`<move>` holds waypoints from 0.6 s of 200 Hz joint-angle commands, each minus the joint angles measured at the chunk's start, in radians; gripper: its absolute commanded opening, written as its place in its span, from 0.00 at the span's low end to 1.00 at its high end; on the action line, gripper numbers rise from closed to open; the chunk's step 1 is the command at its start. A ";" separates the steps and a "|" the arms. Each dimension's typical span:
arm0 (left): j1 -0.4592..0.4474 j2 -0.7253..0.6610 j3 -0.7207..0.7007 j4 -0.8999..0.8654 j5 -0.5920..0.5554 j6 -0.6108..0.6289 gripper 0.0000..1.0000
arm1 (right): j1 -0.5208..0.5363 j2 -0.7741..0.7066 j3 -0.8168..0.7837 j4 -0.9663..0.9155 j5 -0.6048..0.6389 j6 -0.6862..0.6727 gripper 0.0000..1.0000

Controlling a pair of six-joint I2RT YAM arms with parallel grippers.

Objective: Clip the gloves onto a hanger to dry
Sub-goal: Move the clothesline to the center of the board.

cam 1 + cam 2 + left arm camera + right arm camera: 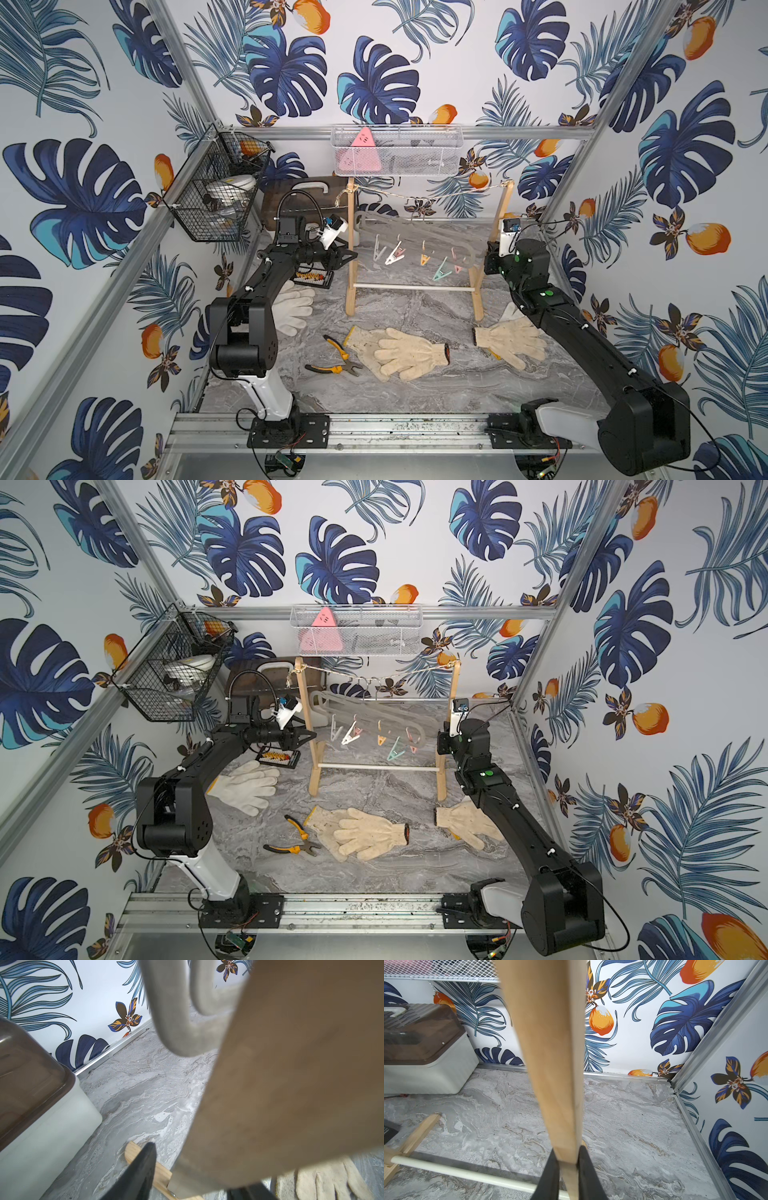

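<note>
Cream gloves lie on the marble table in both top views: a pair at the left [293,309], a pair in the middle [399,353] and others at the right [511,338]. A grey translucent hanger [415,237] with coloured clips [395,255] hangs from the rope of a wooden rack [351,286]. My left gripper [351,255] stands open, its fingers either side of the rack's left post [291,1084], with a gap showing. My right gripper [568,1159] is shut on the rack's right post [550,1043]. No glove is held.
One pair of orange-handled pliers [338,345] [332,369] lies left of the middle gloves. A small abacus [311,277] sits under the left arm. A box with a brown lid [299,199] stands at the back left. A black wire basket [216,187] and a white mesh basket [397,149] hang on the walls.
</note>
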 commanded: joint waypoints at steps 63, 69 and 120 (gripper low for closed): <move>0.004 -0.066 -0.082 0.091 -0.087 -0.060 0.99 | 0.007 -0.001 0.000 -0.014 -0.032 0.043 0.25; 0.005 -0.069 -0.089 0.101 -0.097 -0.065 0.99 | 0.008 -0.003 0.002 -0.016 -0.028 0.045 0.25; 0.009 -0.083 -0.091 0.102 -0.114 -0.092 0.99 | 0.012 -0.019 0.002 -0.024 0.017 0.050 0.38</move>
